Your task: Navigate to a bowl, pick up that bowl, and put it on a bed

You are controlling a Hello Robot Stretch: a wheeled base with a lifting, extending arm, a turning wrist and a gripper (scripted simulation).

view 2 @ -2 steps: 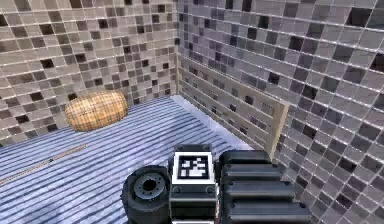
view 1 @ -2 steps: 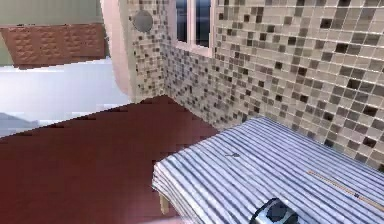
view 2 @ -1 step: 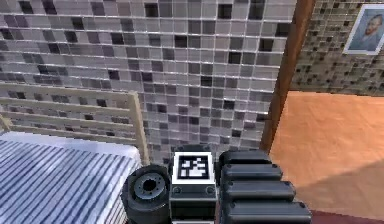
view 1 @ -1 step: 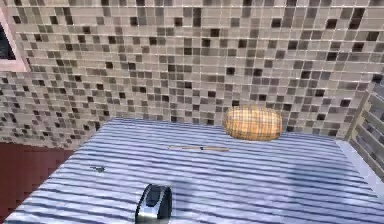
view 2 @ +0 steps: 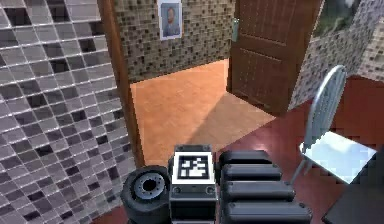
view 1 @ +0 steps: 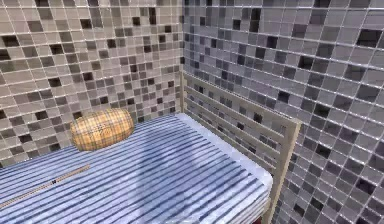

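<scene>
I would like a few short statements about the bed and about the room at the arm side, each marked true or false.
1. A pillow lies on the bed. True.
2. The cover is plain red. False: it is striped blue and white.
3. A picture hangs on the far wall in the arm side view. True.
4. The chair is black. False: it is white.
5. The walls beside the bed are tiled. True.
</scene>
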